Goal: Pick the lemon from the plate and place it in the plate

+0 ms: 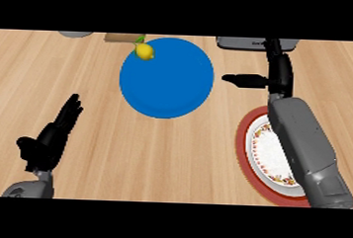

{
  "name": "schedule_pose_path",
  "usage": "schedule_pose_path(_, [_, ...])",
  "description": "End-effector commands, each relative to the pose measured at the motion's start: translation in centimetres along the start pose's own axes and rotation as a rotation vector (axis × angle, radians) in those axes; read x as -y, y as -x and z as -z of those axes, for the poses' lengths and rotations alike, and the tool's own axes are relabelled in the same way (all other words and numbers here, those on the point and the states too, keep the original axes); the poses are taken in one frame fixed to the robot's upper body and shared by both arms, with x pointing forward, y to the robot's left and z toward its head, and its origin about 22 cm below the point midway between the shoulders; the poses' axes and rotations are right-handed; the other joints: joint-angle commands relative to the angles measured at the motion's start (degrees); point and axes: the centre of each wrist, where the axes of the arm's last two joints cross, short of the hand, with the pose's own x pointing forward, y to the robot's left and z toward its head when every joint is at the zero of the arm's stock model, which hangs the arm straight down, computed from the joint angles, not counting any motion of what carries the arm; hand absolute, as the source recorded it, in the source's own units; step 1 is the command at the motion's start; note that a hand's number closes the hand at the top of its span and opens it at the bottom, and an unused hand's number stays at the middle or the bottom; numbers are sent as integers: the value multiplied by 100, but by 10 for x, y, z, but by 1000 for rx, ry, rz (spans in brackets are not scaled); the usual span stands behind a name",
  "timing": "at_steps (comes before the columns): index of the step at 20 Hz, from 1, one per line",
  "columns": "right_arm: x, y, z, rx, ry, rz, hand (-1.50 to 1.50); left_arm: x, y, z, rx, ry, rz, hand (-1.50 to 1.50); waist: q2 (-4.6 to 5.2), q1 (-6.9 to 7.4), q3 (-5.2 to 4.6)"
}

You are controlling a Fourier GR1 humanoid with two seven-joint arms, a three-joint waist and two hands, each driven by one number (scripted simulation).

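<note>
Right hand point(248, 80) hangs over the table point(99, 133) just off the right rim of the blue plate point(166, 83), fingers stretched out towards the top edge and thumb pointing left, holding nothing. Its forearm runs up across the red-rimmed patterned plate point(255, 143) and hides a good part of it. Left hand point(53, 131) rests near the lower left edge, fingers straight, nothing in it.

Lemon point(144, 51) sits at the top-left rim of the blue plate, well apart from the right hand, with the whole width of the plate between them. Small green leaf or stem at its top. I can't tell if it's fully on the plate or partly over the rim.

Handling, my read:
- Light, small, rigid enough; no crush risk.
- Rounded and smooth-skinned, so likely to roll or squirt out if pinched off-centre.
- Best hold: thumb and fingers on opposite sides across the middle, coming from above. Avoid the tapered ends and the leaf.
- Being at the rim, a nudge could knock it off onto the table towards the items behind: a grey object point(74, 34) and a tan one point(124, 37) at the top edge, a grey box point(248, 43) top right.

Drop target is presumably the patterned plate; the forearm would need to clear it.
</note>
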Motion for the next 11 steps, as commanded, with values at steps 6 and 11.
schedule_pose_path(6, [65, 48, -18, 25, -92, -20, -150, -4, -4, -1, 4, 0, -1, 0, 4, 11, -1])
schedule_pose_path(11, [64, 45, -9, 47, -38, -69, -150, -7, -7, 0, -3, -6, 8, 0, 1, 22, -1])
